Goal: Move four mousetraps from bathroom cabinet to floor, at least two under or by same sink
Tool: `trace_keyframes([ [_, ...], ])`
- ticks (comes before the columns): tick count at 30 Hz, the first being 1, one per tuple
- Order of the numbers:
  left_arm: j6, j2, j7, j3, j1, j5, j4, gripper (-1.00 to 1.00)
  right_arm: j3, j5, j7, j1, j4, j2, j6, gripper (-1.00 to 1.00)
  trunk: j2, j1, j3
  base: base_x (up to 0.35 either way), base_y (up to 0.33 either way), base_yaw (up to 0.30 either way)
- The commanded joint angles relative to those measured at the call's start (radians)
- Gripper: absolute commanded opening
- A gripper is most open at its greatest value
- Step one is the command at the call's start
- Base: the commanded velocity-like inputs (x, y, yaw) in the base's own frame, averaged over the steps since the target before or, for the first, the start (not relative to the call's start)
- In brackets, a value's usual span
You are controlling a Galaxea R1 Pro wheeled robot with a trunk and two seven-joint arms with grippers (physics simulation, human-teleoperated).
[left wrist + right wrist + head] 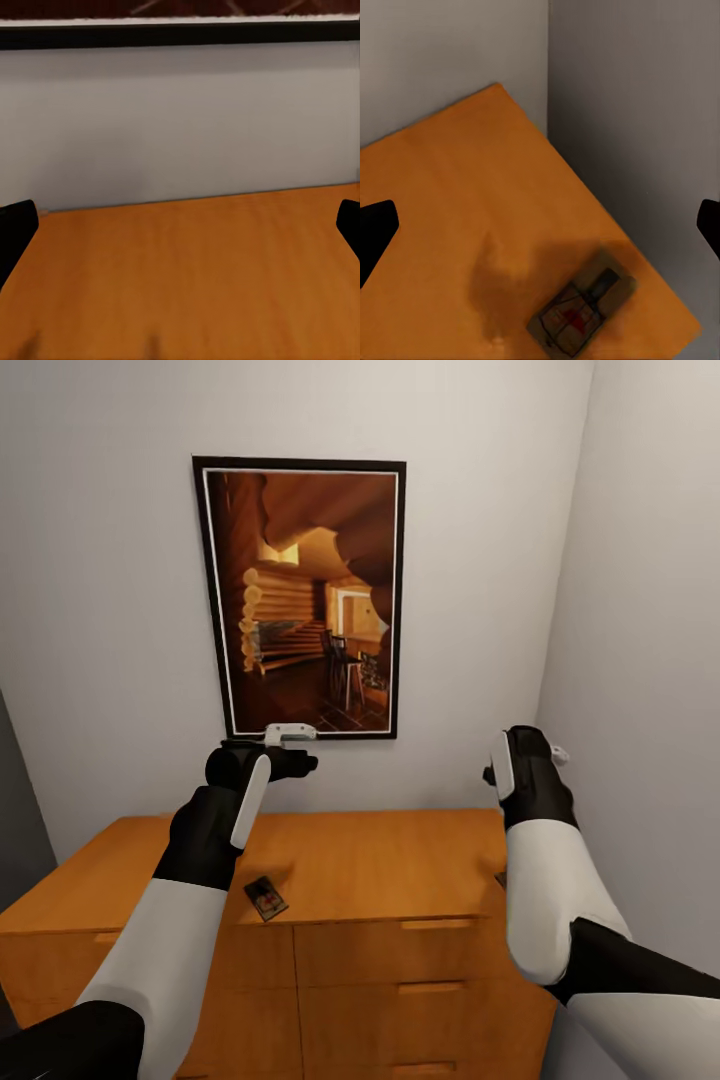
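Observation:
The orange-brown cabinet (400,870) stands below me against the wall. One mousetrap (265,897) lies on its top near the front edge, just right of my left forearm. Another mousetrap (581,315) lies near the top's right corner by the side wall; in the head view only its dark edge (500,879) peeks out beside my right forearm. My left gripper (288,748) hovers open above the cabinet's back part, its fingertips (15,232) wide apart. Also open and holding nothing, my right gripper (528,758) hangs above the right end, fingertips (375,229) spread.
A framed picture of a log interior (300,595) hangs on the back wall just behind my left gripper. The side wall (650,660) closes in on the right. Drawer fronts (420,950) face me below the top.

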Motion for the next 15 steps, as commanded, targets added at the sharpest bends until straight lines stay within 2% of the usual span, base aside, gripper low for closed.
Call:
trace_keyframes([
  [1, 0.004, 0.0, 0.01, -0.001, -0.001, 0.01, -0.001, 1.0, -0.011, 0.009, 0.004, -0.001, 0.0, 0.001, 0.006, 1.0, -0.001, 0.0, -0.001, 0.259, 0.0, 0.0],
  [7, 0.003, 0.0, 0.01, -0.001, -0.001, 0.009, -0.001, 1.0, -0.063, 0.008, -0.001, -0.001, 0.031, 0.001, 0.006, 1.0, -0.001, 0.0, -0.001, 0.17, 0.0, 0.0],
  [15, 0.003, 0.0, 0.01, -0.001, -0.001, 0.011, -0.001, 1.0, -0.08, 0.009, -0.001, -0.001, 0.087, 0.001, 0.006, 1.0, -0.001, 0.0, -0.001, 0.037, 0.0, 0.0],
])
